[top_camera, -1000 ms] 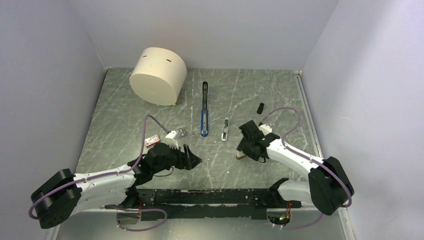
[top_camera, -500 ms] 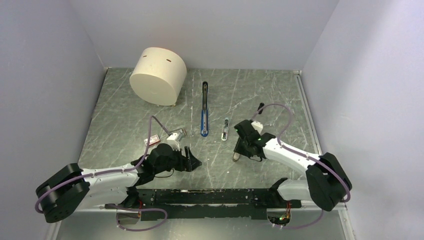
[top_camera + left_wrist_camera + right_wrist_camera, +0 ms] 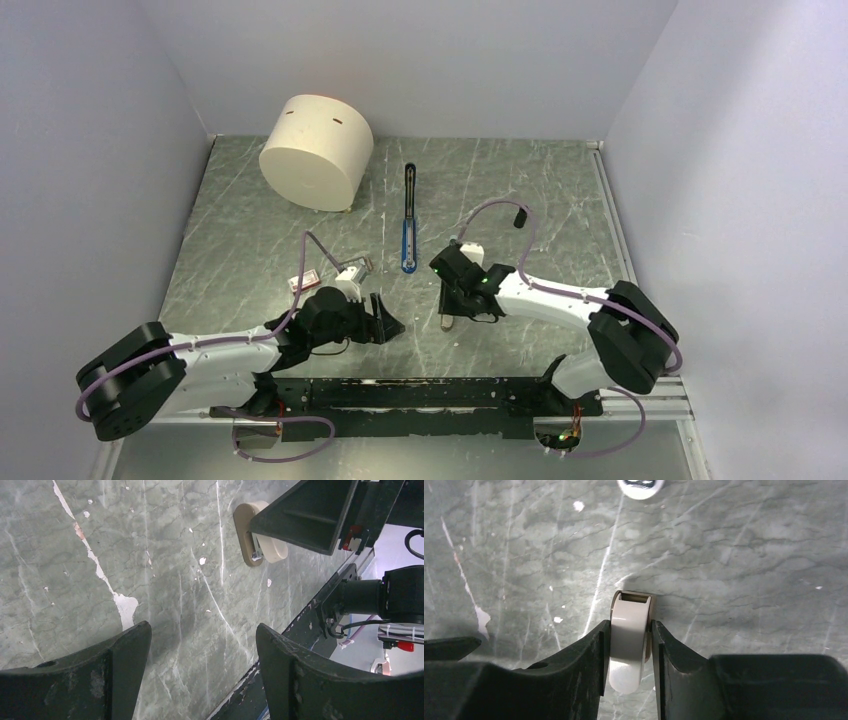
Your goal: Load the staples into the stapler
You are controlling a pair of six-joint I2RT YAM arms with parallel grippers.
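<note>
Right gripper [image 3: 630, 630]: jaws clamped on the beige oval lump [image 3: 633, 607], which rested on the table [image 3: 250, 220]. Over the last second this gripper slid the lump leftward, toward the left gripper [image 3: 200, 645]. That one had barely shifted; its jaws stood wide apart with nothing between them.

Assessment: the lump looks like the small stapler to be loaded, so this move brings it into place. Loading has not begun.

A pale rounded piece [image 3: 640, 484] lay just ahead of the lump, apart from it. Another stapler [image 3: 408, 225] lay opened flat ahead and left of the right gripper, near and untouched. The staples [image 3: 304, 283], of which only the red-and-white box was clear, lay beside the left wrist, on its outer side.

Bare tabletop remained between the grippers. The black rail [image 3: 430, 392] at the near edge ran close behind both.
</note>
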